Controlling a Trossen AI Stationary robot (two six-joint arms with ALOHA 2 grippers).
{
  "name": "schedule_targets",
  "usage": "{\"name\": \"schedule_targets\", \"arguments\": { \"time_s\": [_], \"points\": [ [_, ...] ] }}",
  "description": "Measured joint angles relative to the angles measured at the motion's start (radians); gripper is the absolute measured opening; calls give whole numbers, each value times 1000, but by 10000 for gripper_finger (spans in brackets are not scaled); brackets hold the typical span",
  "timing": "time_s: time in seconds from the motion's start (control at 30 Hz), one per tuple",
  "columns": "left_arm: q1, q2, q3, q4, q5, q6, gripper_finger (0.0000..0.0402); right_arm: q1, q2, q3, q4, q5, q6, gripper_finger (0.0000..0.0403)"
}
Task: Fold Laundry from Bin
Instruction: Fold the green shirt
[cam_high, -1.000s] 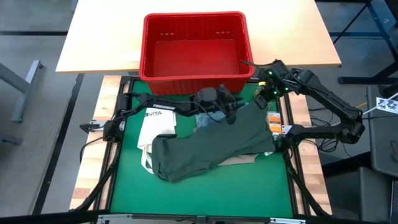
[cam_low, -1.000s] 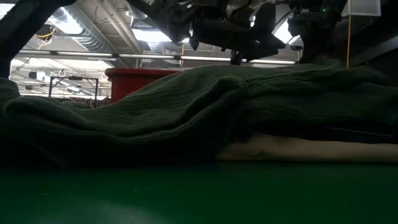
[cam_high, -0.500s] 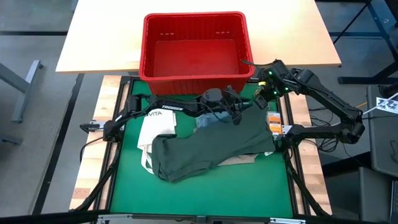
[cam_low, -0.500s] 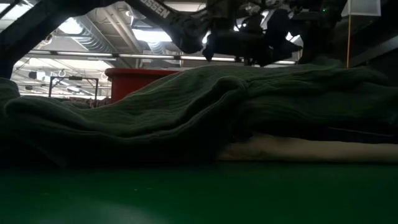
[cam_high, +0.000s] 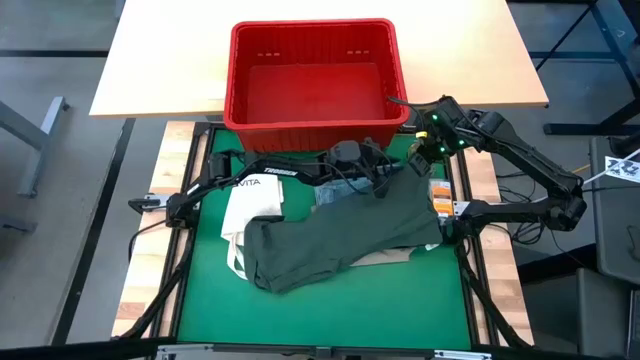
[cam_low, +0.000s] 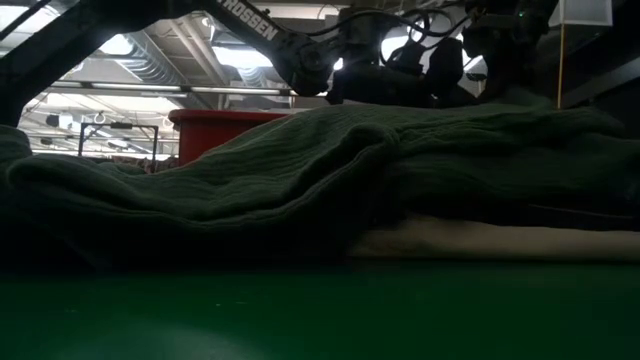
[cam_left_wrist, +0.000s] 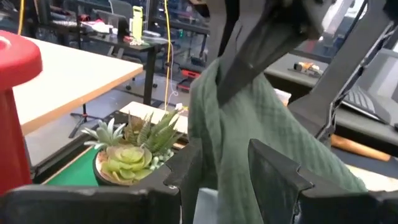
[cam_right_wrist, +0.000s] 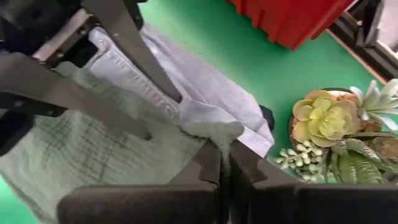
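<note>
A dark olive-green garment (cam_high: 340, 235) lies spread on the green mat, over beige trousers (cam_low: 480, 240). Light blue jeans (cam_right_wrist: 124, 68) and a grey piece (cam_right_wrist: 211, 87) lie under its far edge. The red bin (cam_high: 235, 80) stands behind the mat. My right gripper (cam_right_wrist: 224, 162) is shut on the garment's far right corner, near the bin's right front corner (cam_high: 412, 160). My left gripper (cam_left_wrist: 227, 168) is open just left of it (cam_high: 388, 174). Its fingers stand on either side of the raised cloth (cam_left_wrist: 249, 130); whether they touch it I cannot tell. My right gripper pinches the olive-green garment's far right corner (cam_right_wrist: 211, 132) between its two shut fingers. They come slanting down from the table's far right. The corner is lifted, and the cloth runs down from the fingers (cam_left_wrist: 217, 81) to the rest, which lies on the mat.
A white tote bag (cam_high: 250, 205) lies on the mat's left part, partly under the garment. A small potted succulent (cam_right_wrist: 323, 118) stands at the mat's far right corner, next to both grippers. The near part of the mat (cam_high: 320, 315) is bare.
My left gripper has moved toward the table's right edge along the front of the bin, up to my right gripper and the raised corner. The garment lies as it did.
</note>
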Motion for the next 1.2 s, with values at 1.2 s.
{"name": "schedule_targets", "arguments": {
  "time_s": [1.2],
  "points": [
    [-3,41,0,-33,130,34,9,0,0,0,26,-92,-27,9]
  ]
}}
